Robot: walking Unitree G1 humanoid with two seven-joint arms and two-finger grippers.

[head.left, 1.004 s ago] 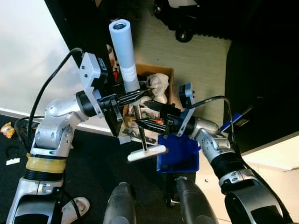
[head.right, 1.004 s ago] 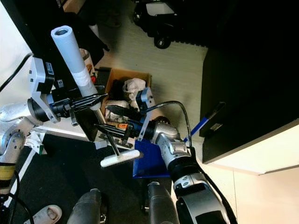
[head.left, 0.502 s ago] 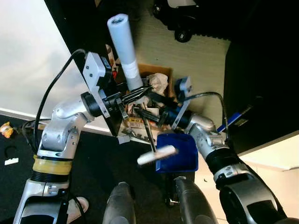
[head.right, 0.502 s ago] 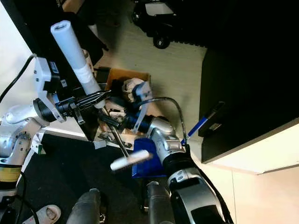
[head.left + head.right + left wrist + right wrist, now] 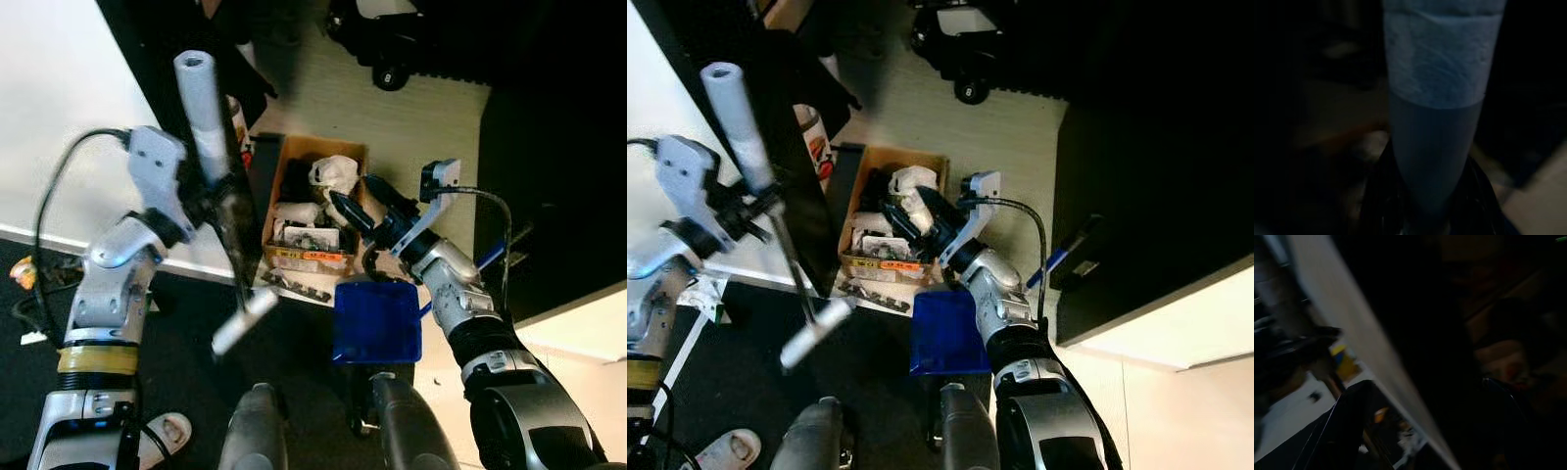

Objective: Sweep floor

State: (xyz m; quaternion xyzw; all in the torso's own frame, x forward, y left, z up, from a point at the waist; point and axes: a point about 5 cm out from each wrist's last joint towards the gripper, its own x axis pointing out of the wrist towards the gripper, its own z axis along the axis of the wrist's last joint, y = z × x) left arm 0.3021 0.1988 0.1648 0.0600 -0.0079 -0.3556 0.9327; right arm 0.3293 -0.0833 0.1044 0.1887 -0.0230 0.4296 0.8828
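One broom [image 5: 211,147] stands tilted at the left, its pale grey-blue handle wrapped with a lighter band, a thin dark shaft running down to a small white head [image 5: 243,320] blurred above the dark floor [image 5: 186,382]; the left gripper [image 5: 201,201] has its jaws clamped round the handle. The right gripper [image 5: 358,204] holds nothing, jaws spread, over a cardboard box [image 5: 313,211] crammed with crumpled paper and packets. Just near of the box lies a blue dustpan [image 5: 377,321].
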